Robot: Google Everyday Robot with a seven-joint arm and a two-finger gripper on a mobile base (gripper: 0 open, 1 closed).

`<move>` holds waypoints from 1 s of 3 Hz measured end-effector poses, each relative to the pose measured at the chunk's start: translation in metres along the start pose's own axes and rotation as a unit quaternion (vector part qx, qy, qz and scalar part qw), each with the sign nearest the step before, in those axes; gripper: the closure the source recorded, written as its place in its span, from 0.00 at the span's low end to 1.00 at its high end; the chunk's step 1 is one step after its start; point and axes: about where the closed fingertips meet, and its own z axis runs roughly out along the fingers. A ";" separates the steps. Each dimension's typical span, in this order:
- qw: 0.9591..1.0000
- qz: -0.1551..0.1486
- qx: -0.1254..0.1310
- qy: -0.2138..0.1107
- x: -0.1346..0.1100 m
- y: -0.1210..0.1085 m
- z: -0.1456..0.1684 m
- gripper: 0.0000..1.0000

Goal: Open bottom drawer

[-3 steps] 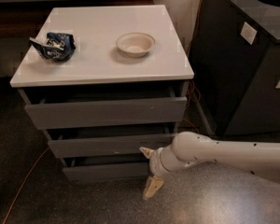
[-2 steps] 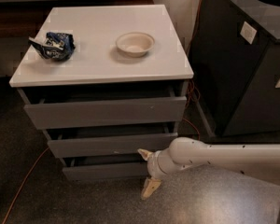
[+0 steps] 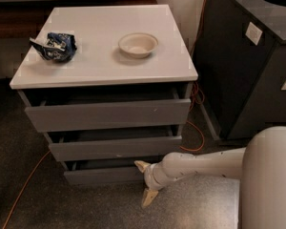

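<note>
The gripper (image 3: 145, 181) hangs wide open and empty at the right end of the bottom drawer (image 3: 102, 175), lowest of three. Bowl (image 3: 138, 44) and bag (image 3: 55, 46) sit on top; a bin (image 3: 250, 66) stands right.

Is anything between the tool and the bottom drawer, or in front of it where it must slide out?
Nothing visible. The white two-finger tool sits open at the right end of the slim grey bottom drawer front, with its upper fingertip beside it. The thin orange cable lies on the floor left of the drawer's path.
</note>
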 end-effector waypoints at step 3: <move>1.000 -0.030 -0.006 0.002 0.036 0.005 0.074 0.00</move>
